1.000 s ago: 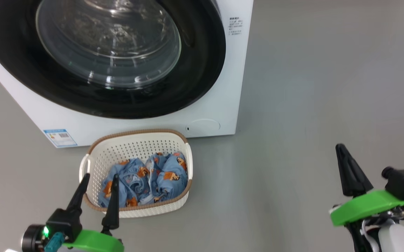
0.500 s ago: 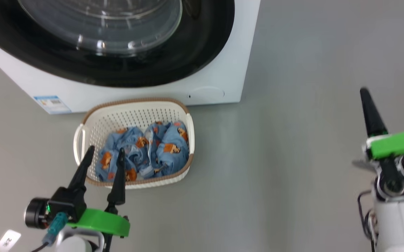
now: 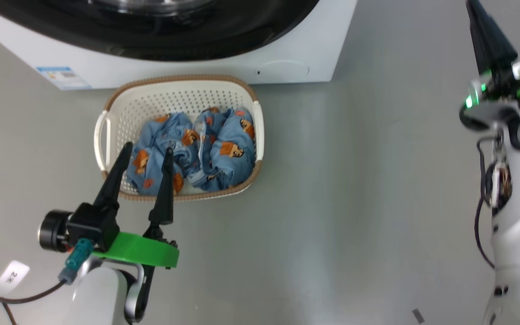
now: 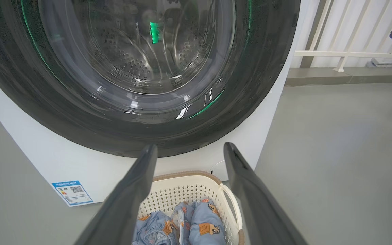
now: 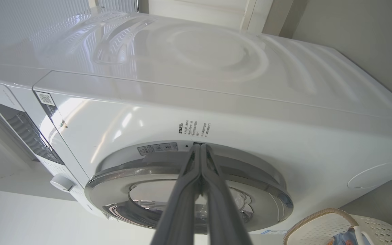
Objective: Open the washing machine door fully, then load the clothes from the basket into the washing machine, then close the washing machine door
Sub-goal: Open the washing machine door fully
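The white washing machine (image 3: 296, 49) stands at the top of the head view with its black-rimmed door (image 4: 250, 88) shut against the front. Directly before it on the floor sits the cream basket (image 3: 178, 82), holding the light blue bear-print clothes (image 3: 223, 149). My left gripper (image 3: 147, 150) is open, its tips above the basket's near left corner, touching nothing. My right gripper (image 3: 472, 6) is raised at the upper right, well clear of the basket. In the right wrist view its shut fingers (image 5: 196, 177) point at the door's (image 5: 121, 173) upper edge, some way off it.
Grey floor (image 3: 354, 203) stretches to the right of the basket and machine. A white railing (image 4: 345, 52) runs behind the machine's right side. A labelled cable (image 3: 11, 276) trails by my left arm. The machine's control knob (image 5: 61, 182) sits beyond the door.
The head camera has tilted down, sliding the machine and basket up the view. My right gripper has moved from the lower right to the upper right. The left gripper stays open over the basket.
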Tool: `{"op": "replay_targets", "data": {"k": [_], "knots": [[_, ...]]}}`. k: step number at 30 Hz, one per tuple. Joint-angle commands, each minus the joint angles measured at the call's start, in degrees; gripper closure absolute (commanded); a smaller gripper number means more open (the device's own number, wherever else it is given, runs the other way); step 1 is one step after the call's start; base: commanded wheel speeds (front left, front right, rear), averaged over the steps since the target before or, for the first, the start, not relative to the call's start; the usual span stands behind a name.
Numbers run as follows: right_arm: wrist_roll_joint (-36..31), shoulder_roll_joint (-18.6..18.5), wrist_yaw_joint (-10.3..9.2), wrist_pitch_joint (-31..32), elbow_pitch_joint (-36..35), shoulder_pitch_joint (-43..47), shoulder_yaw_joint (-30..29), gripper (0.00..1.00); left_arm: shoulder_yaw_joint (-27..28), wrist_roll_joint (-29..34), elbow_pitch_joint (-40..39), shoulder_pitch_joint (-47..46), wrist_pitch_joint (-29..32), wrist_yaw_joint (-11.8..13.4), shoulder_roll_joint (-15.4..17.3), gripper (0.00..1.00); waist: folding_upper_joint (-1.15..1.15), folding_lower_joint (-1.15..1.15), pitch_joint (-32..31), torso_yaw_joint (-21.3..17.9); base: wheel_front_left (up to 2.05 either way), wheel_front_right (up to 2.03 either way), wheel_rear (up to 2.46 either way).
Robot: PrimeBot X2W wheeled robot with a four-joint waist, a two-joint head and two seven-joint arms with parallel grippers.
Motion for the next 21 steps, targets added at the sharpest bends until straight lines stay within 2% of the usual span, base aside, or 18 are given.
{"op": "replay_targets", "data": {"k": [1, 10, 21], "knots": [[1.3, 0.4, -0.05, 1.4, -0.4, -3.4, 1.4, 1.00, 1.4, 0.2, -1.5, -1.4, -0.5, -0.3, 1.0, 0.00, 0.00, 0.00, 2.3, 1.6, 0.00, 0.00, 0.00], [0.9, 0.0, -0.05, 6.5, 7.1, -17.7, 3.6, 1.00, 0.4, 0.3, -1.8, -3.6, -0.5, -0.6, 0.8, 0.00, 0.00, 0.00, 5.6, 3.4, 0.00, 0.00, 0.00], [-2.3, 0.2, -0.05, 8.9, 16.0, -31.7, 5.9, 1.00, -0.3, -0.7, -2.1, -5.7, -0.5, -0.2, 0.8, 0.00, 0.00, 0.00, 9.4, 5.4, 0.00, 0.00, 0.00]]}}
